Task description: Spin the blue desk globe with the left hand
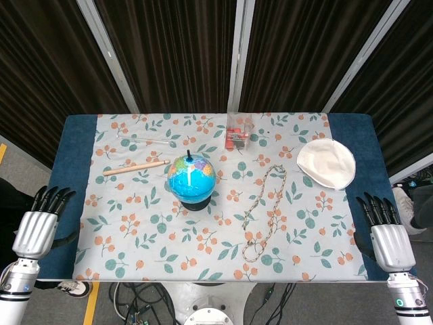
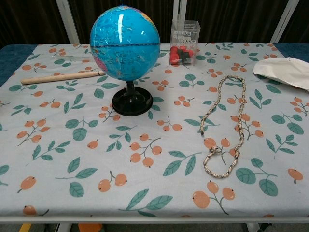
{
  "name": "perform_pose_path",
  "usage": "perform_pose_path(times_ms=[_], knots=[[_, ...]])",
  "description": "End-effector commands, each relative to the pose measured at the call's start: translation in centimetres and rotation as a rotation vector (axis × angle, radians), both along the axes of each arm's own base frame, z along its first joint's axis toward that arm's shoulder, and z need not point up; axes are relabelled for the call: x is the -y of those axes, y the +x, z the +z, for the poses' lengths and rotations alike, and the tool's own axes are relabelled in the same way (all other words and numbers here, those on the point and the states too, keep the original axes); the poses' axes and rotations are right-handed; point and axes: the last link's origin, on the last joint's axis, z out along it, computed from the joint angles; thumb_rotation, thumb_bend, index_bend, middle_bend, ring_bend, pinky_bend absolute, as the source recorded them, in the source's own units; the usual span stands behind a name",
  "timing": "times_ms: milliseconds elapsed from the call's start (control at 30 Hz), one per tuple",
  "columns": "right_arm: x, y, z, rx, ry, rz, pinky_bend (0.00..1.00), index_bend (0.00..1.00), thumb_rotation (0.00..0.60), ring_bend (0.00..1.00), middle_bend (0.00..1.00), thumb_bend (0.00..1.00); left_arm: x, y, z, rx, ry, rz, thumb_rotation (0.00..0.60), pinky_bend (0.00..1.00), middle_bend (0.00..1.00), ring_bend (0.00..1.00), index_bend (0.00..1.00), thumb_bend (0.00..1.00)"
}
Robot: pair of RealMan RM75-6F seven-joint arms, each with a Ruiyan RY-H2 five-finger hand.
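The blue desk globe [image 1: 191,177] [image 2: 125,42] stands upright on a black round base [image 2: 132,101], left of the table's middle. My left hand [image 1: 42,222] hangs at the table's left edge, fingers straight and apart, holding nothing, well away from the globe. At the right edge my right hand [image 1: 385,229] is open the same way. Neither hand shows in the chest view.
A wooden stick [image 1: 136,167] [image 2: 62,76] lies left of the globe. A clear box of red pieces [image 1: 237,131] [image 2: 184,42] stands behind it. A looped rope [image 1: 264,210] [image 2: 225,123] lies to the right, a white cloth [image 1: 327,162] [image 2: 284,70] further right. A floral tablecloth [image 1: 135,230] covers the table.
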Motion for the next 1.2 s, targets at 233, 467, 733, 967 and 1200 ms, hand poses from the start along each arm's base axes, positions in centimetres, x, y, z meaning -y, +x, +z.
perform_pose_path(times_ms=[233,467,733,967,1200], knots=[[0.0,0.0,0.0,-0.002,0.001,-0.002,0.0,0.0,0.6,0.0,0.0,0.33,0.0,0.0,-0.2,0.001,-0.011,0.0,0.6,0.04,0.14,0.06,0.16,0.12],[-0.1,-0.1,-0.6,-0.005,0.027,-0.004,0.0,0.0,0.6,0.0,0.0,0.32,-0.6,1.3,-0.4,0.008,-0.018,-0.048,0.6,0.04,0.14,0.06,0.16,0.12],[-0.1,-0.7,-0.2,-0.003,0.019,-0.019,0.0,0.0,0.6,0.0,0.0,0.33,-2.8,4.7,-1.5,0.015,-0.05,-0.17,0.6,0.04,0.14,0.06,0.16,0.12],[-0.1,-0.8,-0.5,-0.002,0.03,-0.022,0.0,0.0,0.6,0.0,0.0,0.33,-4.9,9.2,-2.9,0.047,-0.078,-0.318,0.6,0.04,0.14,0.06,0.16,0.12],[-0.1,-1.0,-0.6,-0.002,0.034,-0.027,0.0,0.0,0.6,0.0,0.0,0.33,-6.8,13.6,-4.8,0.097,-0.138,-0.431,0.6,0.04,0.13,0.06,0.16,0.12]])
